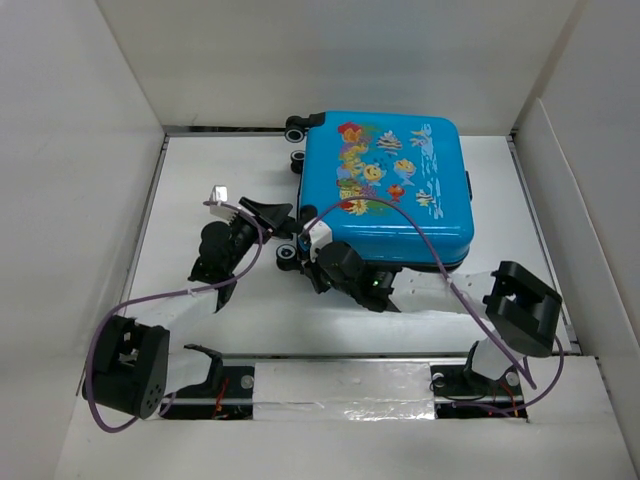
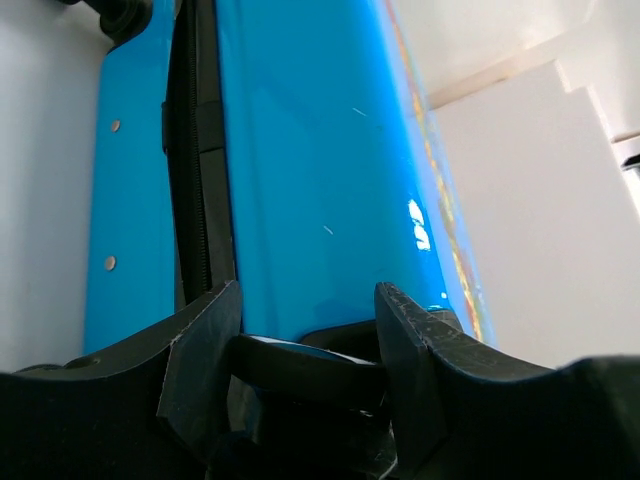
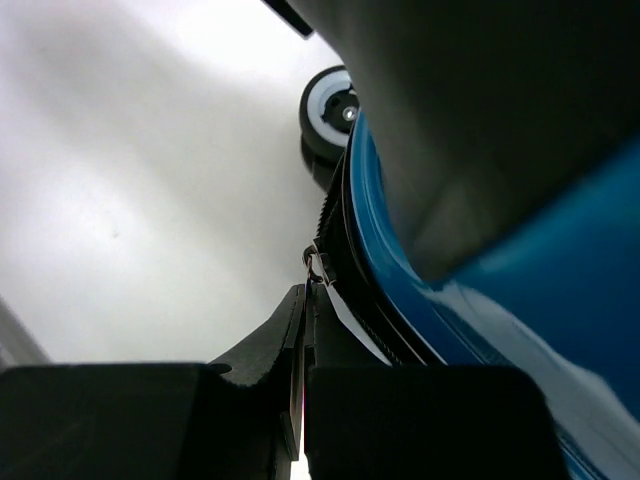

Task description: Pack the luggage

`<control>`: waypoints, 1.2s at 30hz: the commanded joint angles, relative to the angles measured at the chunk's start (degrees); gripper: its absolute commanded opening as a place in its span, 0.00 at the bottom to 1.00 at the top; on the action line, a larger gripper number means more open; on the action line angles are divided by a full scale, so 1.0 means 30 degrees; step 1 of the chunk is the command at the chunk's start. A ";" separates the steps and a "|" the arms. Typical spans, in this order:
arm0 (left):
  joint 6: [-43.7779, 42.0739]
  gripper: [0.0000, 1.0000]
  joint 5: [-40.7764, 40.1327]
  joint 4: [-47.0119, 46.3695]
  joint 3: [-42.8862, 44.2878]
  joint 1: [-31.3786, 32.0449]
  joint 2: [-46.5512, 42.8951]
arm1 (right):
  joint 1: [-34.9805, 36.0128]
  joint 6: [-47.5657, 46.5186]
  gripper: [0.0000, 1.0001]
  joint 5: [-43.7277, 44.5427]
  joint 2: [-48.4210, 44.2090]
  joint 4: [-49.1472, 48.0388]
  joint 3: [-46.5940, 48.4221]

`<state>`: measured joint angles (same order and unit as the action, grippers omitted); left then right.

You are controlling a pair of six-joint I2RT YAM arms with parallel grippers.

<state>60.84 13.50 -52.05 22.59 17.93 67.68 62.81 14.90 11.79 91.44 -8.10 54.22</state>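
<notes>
The luggage (image 1: 388, 190), a bright blue hard shell with a fish print, lies flat with its two halves together, wheels to the left. My left gripper (image 1: 285, 212) is at its left side. In the left wrist view the black fingers (image 2: 205, 345) are shut on a black wheel (image 2: 300, 365) of the case, and the blue side (image 2: 300, 150) with its dark zip track runs away ahead. My right gripper (image 1: 306, 256) is at the front left corner. Its fingers (image 3: 307, 290) pinch the thin metal zipper pull (image 3: 318, 268) at the zip track, below another wheel (image 3: 335, 110).
White walls (image 1: 80, 150) box in the white table floor on the left, back and right. Purple cables (image 1: 420, 235) loop over the luggage and beside the left arm. A taped strip (image 1: 340, 385) runs between the two arm bases at the near edge.
</notes>
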 commanded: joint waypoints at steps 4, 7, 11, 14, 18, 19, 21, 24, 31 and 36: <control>-0.0270 0.00 0.4261 0.1442 0.2608 0.1610 -0.0821 | 0.1566 -0.1038 0.00 0.0490 0.0574 -0.5174 0.1469; 0.0169 0.00 0.4174 0.1091 0.1993 0.1610 -0.1085 | 0.1565 -0.0952 0.00 0.0960 0.0256 -0.6025 0.1441; 0.0609 0.00 0.4261 0.0418 0.1436 0.1842 -0.1027 | 0.1565 -0.0337 0.08 0.1752 -0.0564 -0.7729 -0.0023; 0.0462 0.00 0.4465 0.0623 0.1553 0.1844 -0.0910 | 0.1565 -0.0366 0.35 0.1403 -0.1499 -0.6650 -0.0667; -0.0238 0.00 0.3592 0.1642 0.1873 0.1844 -0.1260 | 0.1740 0.0219 0.74 0.0293 -0.4769 -0.3195 -0.2131; -0.0473 0.00 0.3442 0.1648 0.1904 0.1844 -0.1290 | 0.1915 0.0220 0.77 0.0201 -0.5685 -0.2000 -0.2512; -0.0679 0.00 0.3207 0.1530 0.1962 0.1844 -0.1232 | 0.1916 0.0337 0.82 0.1071 -0.8691 0.0169 -0.3158; -0.1060 0.00 0.2767 0.1531 0.2138 0.1844 -0.0882 | 0.1684 0.0660 0.75 0.3762 -1.2011 0.2637 -0.4417; -0.3081 0.75 -0.1710 0.3844 0.2108 0.1436 -0.2636 | -0.4813 0.0982 0.00 0.7259 -1.7821 0.7029 -0.5035; -0.3522 0.81 -0.2946 0.4607 0.3893 0.0118 -0.2084 | -1.2036 0.0514 0.00 0.7349 -1.8117 0.6804 -0.5005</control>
<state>52.84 8.88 -37.30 29.08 20.25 61.30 35.70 17.30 30.63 36.71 9.91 39.46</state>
